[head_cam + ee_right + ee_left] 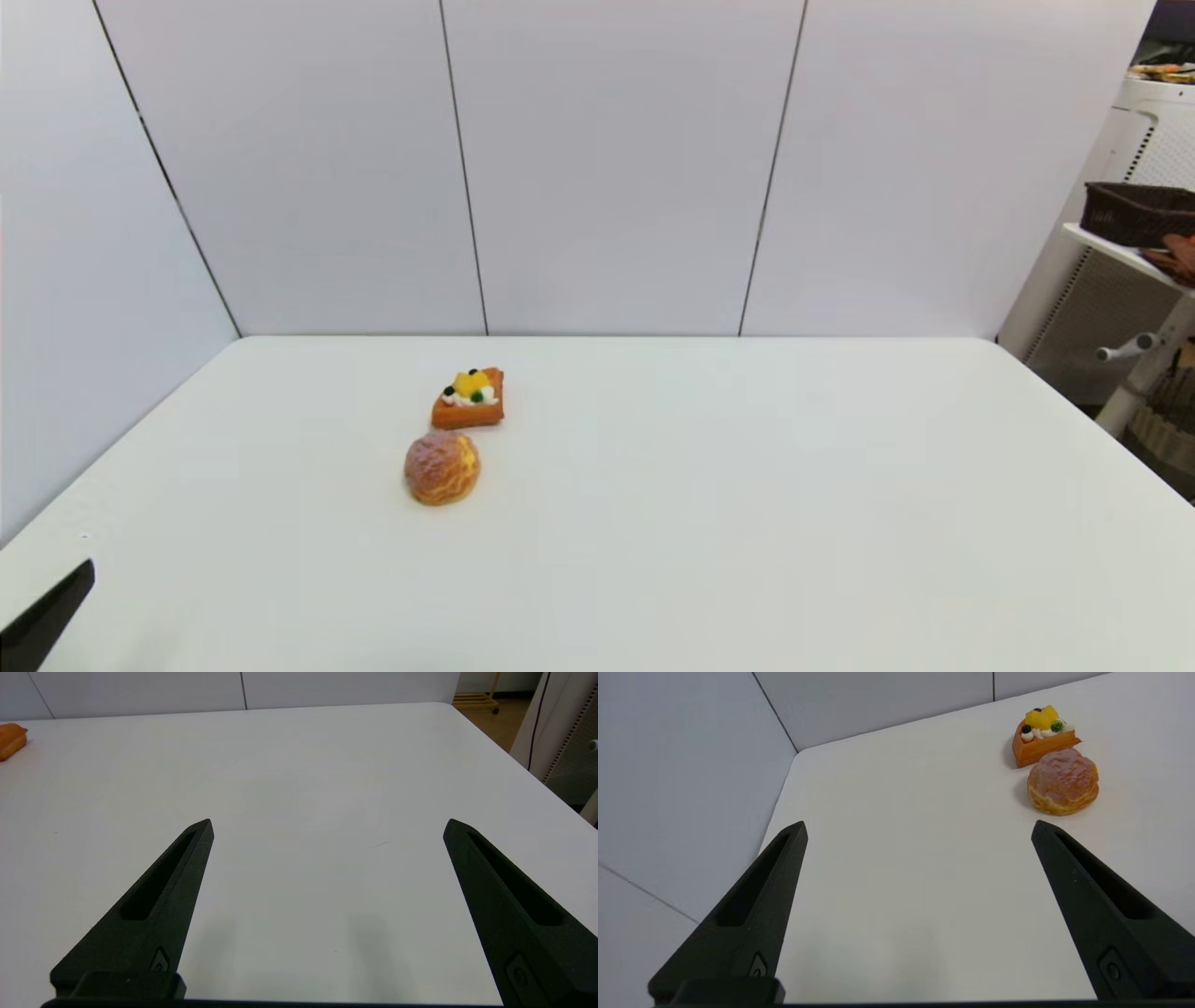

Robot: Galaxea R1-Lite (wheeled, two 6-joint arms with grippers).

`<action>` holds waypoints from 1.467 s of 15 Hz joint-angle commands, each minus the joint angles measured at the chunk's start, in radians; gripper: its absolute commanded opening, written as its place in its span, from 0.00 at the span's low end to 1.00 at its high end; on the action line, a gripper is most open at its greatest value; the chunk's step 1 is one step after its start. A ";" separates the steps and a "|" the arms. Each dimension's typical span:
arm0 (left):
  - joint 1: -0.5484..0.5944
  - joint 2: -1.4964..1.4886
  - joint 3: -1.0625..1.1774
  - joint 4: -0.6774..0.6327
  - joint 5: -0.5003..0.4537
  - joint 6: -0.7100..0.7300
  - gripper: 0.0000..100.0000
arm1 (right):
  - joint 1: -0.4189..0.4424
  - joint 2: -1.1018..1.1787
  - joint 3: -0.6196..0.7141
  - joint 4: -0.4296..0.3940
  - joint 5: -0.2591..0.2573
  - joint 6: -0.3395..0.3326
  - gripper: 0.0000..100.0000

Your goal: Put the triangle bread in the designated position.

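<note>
The triangle bread (469, 399) lies on the white table (747, 485), left of centre: an orange-brown wedge topped with yellow fruit, white cream and dark berries. The left wrist view shows it too, triangle bread (1042, 735), far ahead of my left gripper (919, 828), which is open and holds nothing. One black finger (45, 616) of that gripper shows at the head view's lower left corner. My right gripper (328, 826) is open over bare table on the right side, out of the head view. An orange edge of the triangle bread (11, 740) peeks into the right wrist view.
A round golden-brown crackled bun (442, 467) sits just in front of the wedge, nearly touching it, bun (1063, 787). White wall panels (616, 168) close the table's back and left. A shelf with a dark basket (1139, 213) stands off the table's right.
</note>
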 commanded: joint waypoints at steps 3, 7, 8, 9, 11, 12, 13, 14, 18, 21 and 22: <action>-0.034 -0.412 0.307 -0.002 0.068 -0.021 1.00 | 0.001 0.001 0.000 0.000 0.000 0.000 1.00; -0.039 -0.507 0.309 0.028 0.063 -0.026 1.00 | 0.001 0.001 0.000 0.000 0.000 0.000 1.00; -0.039 -0.507 0.309 0.030 0.059 -0.023 1.00 | 0.001 0.001 0.000 0.000 0.000 0.000 1.00; -0.040 -0.507 0.309 0.011 0.051 -0.021 1.00 | 0.001 0.001 0.000 0.000 0.000 0.000 1.00; -0.039 -0.507 0.306 0.042 0.040 -0.037 1.00 | 0.001 0.001 0.000 0.000 0.000 0.000 1.00; -0.039 -0.507 0.306 0.039 0.034 -0.073 1.00 | 0.001 0.001 0.000 0.000 0.000 0.000 1.00; -0.039 -0.505 0.309 0.076 0.005 -0.138 1.00 | 0.000 0.001 0.000 0.000 0.000 0.000 1.00; -0.039 -0.505 0.300 0.119 -0.001 -0.195 1.00 | 0.001 0.001 0.000 0.000 0.000 0.000 1.00; -0.039 -0.505 0.304 0.108 0.034 -0.253 1.00 | 0.001 0.001 0.000 0.000 0.000 0.000 1.00; -0.039 -0.505 0.304 0.108 0.034 -0.256 1.00 | 0.000 0.001 0.000 0.000 0.000 -0.001 1.00; -0.039 -0.505 0.303 0.108 0.032 -0.256 1.00 | 0.000 0.001 0.000 0.000 0.000 0.000 1.00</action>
